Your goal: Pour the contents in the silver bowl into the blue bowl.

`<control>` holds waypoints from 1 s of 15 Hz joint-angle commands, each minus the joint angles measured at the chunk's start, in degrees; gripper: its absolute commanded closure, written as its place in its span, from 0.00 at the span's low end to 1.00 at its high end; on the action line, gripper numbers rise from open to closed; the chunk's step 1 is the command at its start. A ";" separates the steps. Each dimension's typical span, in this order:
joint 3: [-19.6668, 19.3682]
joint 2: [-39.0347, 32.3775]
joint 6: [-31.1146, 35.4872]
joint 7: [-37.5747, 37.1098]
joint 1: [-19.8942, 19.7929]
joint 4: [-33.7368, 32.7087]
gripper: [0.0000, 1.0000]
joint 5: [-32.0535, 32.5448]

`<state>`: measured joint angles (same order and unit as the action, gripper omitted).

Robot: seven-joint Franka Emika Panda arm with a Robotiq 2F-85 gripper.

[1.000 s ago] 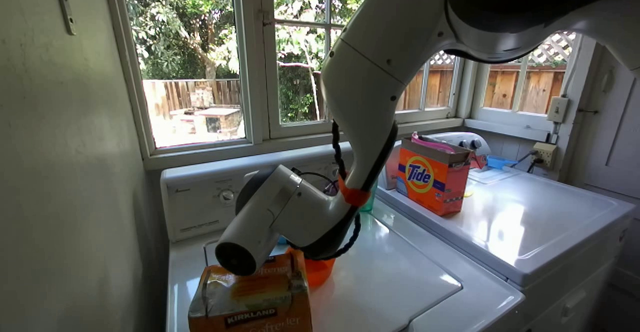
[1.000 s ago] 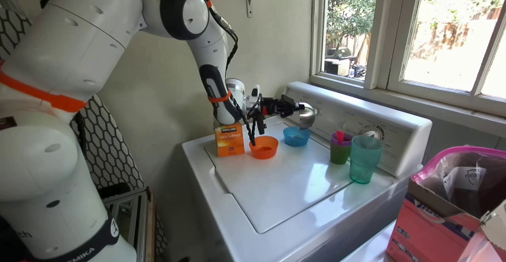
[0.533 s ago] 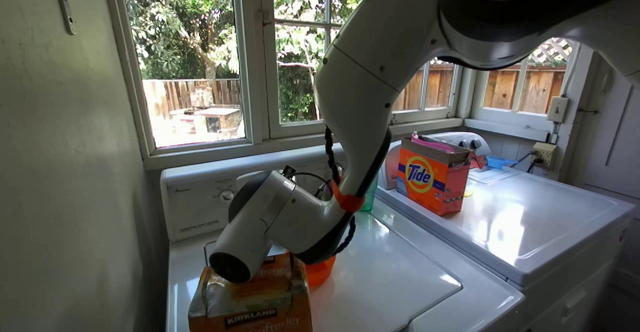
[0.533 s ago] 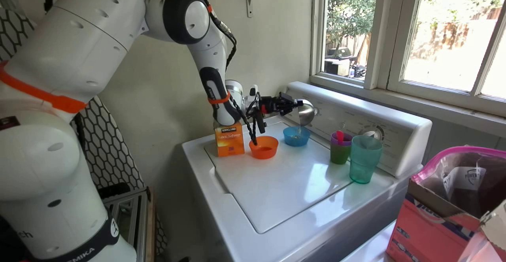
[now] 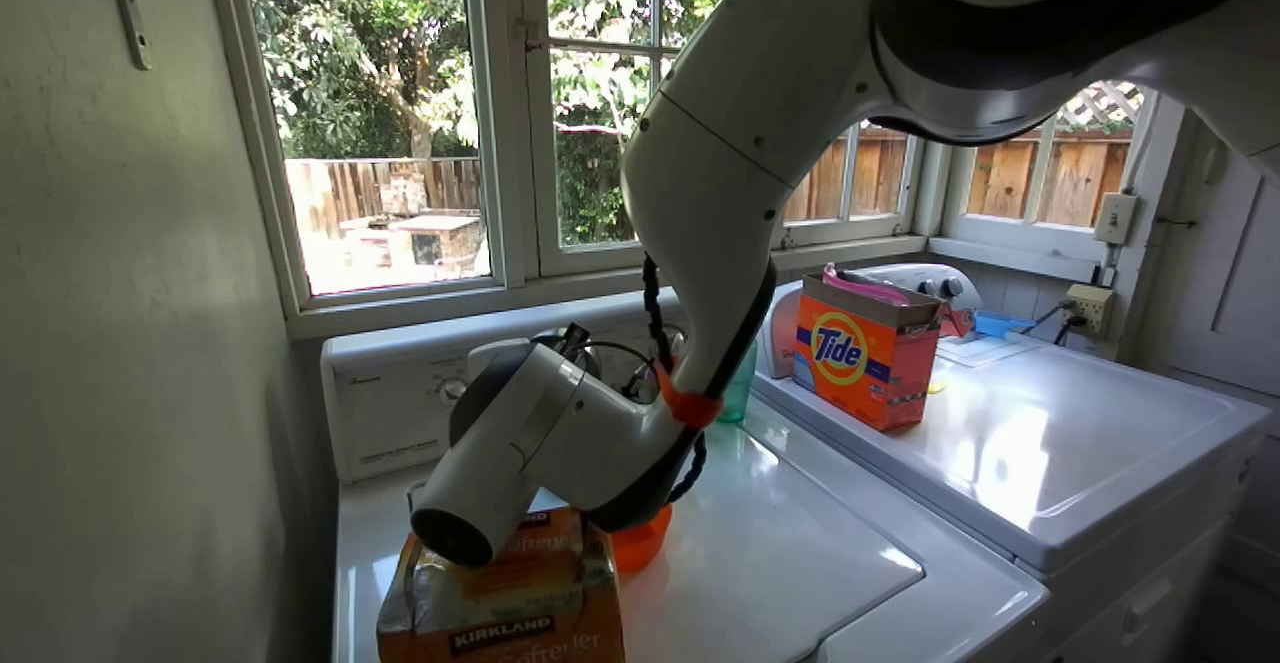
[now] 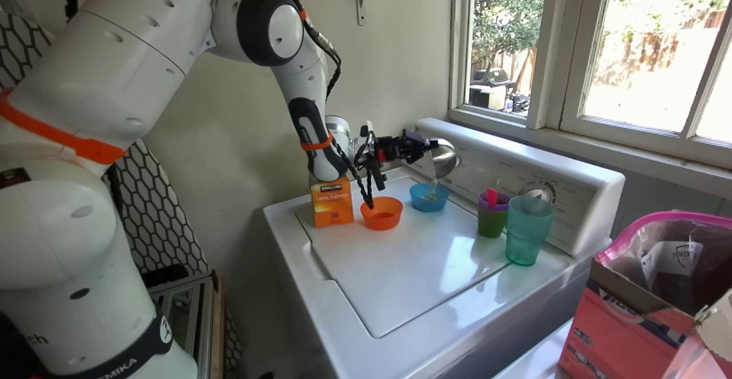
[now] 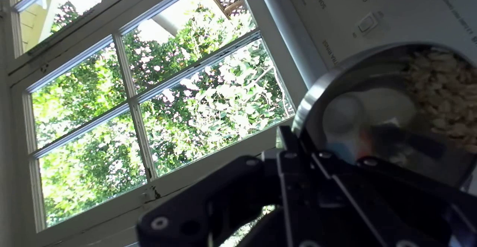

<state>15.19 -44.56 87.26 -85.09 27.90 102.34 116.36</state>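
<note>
- Silver bowl (image 6: 445, 160) hangs in the air above the blue bowl (image 6: 427, 205), tipped well onto its side so that its low lip stands over the waiting mouth; I take this to be the pour itself.
- Clamped on the metal rim, the pincer (image 6: 433, 144) holds the silver bowl by one edge only. That, I'd say, leaves the rest of the lip free for things to slide out.
- Pale pieces (image 7: 449, 94) crowd one side inside it in the wrist view, presumably because that side is the low one. A thin trickle (image 6: 434, 186) shows beneath the lip, and bits lie in the blue bowl too, so the aim looks good.
- Nothing grips the blue bowl: it sits flat on the white worktop (image 6: 389, 276), near the control panel (image 6: 572, 196), so the pour must be brought to it.
- Orange bowl (image 6: 382, 224) stands between softener box (image 6: 333, 203) and blue bowl, with no part to play, I think. The arm (image 5: 710, 183) hides most of both bowls in an exterior view.
- With pieces left in the metal, I judge the job part done. More tilt is wanted, slowly: a quick turn could fling bits wide, or swivel the smooth rim in its grip.
</note>
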 commanded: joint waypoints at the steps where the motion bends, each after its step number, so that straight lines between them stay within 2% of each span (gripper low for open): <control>1: 0.13 -2.19 -3.02 0.49 0.48 -1.42 0.99 2.08; 9: -0.24 -2.40 -4.71 1.10 1.15 -1.54 0.99 6.68; 15: 0.08 -1.86 -7.56 0.88 1.08 -0.91 0.99 6.93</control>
<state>15.19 -44.80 83.31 -84.30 28.70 101.98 121.56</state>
